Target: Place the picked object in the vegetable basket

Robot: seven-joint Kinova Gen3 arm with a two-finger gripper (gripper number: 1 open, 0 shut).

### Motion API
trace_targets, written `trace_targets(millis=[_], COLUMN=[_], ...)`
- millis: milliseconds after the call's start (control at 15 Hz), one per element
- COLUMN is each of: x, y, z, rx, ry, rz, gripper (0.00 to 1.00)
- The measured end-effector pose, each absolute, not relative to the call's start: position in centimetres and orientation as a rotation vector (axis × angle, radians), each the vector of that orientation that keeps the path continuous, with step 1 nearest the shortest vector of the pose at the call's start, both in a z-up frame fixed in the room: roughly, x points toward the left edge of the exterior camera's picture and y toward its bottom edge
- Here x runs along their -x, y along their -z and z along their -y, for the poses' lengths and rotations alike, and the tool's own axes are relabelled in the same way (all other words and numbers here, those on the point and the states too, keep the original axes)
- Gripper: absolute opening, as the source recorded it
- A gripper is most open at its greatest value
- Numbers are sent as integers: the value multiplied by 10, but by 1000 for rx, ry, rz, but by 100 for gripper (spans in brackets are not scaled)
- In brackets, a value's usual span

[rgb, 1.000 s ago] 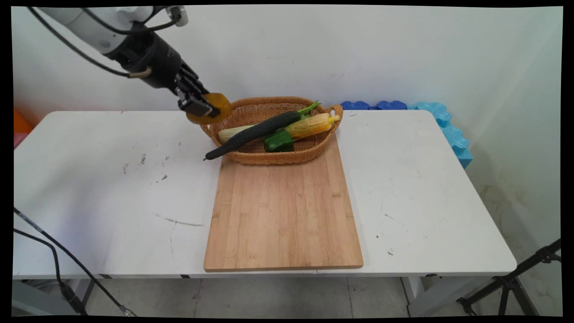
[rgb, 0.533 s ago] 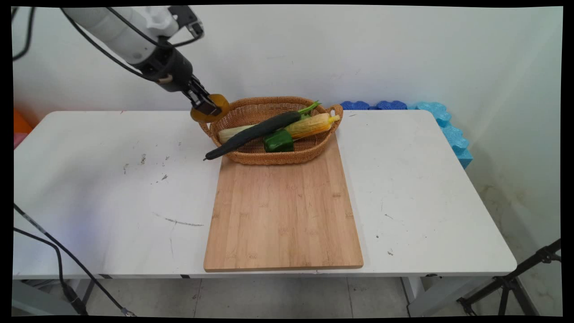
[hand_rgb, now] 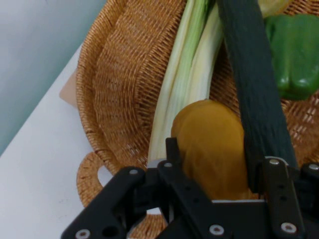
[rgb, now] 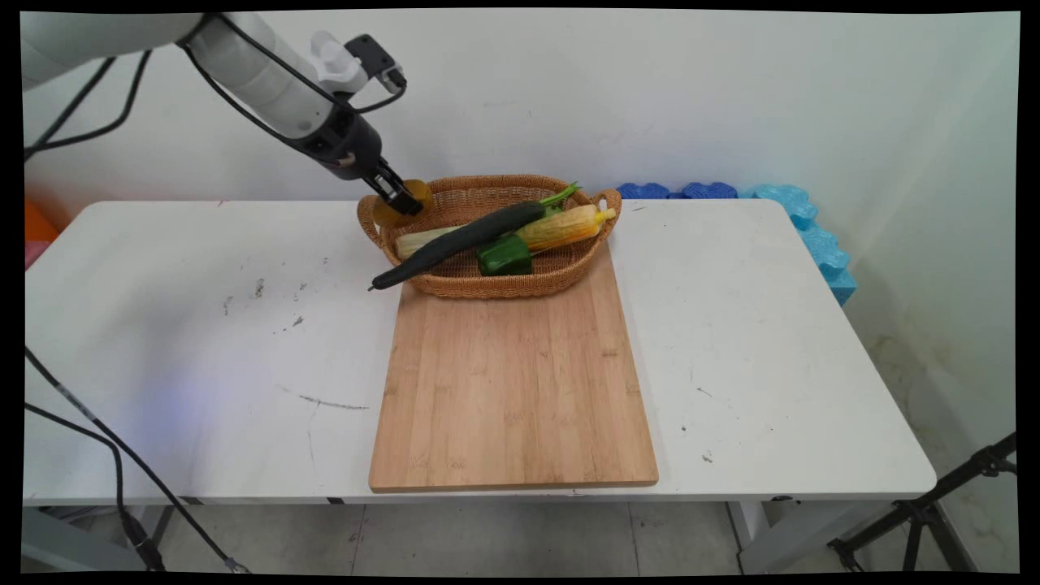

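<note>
Ochre lump: a rounded, yellow-brown, potato-like vegetable sits between the fingers of the black two-finger gripper, bulging out past their tips.
Grip: the fingers are closed in on the lump's two flanks, about as far apart as it is wide; nothing else is held.
Place of the held thing: directly ahead of the hand, hanging above the near-left end of the oval woven wicker basket, inside its rim and just past the small loop handle.
Below and ahead: pale green-white leek stalks run away from the hand along the basket floor, their cut end almost under the lump.
To the hand's right: a long dark green cucumber lies close beside the lump, its long axis also running away from the hand; one end sticks out over the rim.
Farther right: a glossy green bell pepper, beyond the cucumber.
Farther ahead: a yellow corn cob in its husk, at the basket's far end.
Under the basket: a pale bamboo cutting board on the white table; the basket rests partly on the board's edge nearest the hand.
Clearance: whether the lump touches the stalks I cannot tell.
</note>
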State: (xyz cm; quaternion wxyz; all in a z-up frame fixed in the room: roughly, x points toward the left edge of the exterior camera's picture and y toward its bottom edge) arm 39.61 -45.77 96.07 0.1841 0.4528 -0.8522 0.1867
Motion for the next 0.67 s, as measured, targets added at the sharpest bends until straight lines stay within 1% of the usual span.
trace_targets(millis=[400,467,667], x=[-392,-391,-388], y=[-943,-941,-938], z=[470,471,472], rx=[-1301,-1303,-1293], ry=[-522,-518,-506], rz=[2388,2387,2382], gripper=[0,100,100])
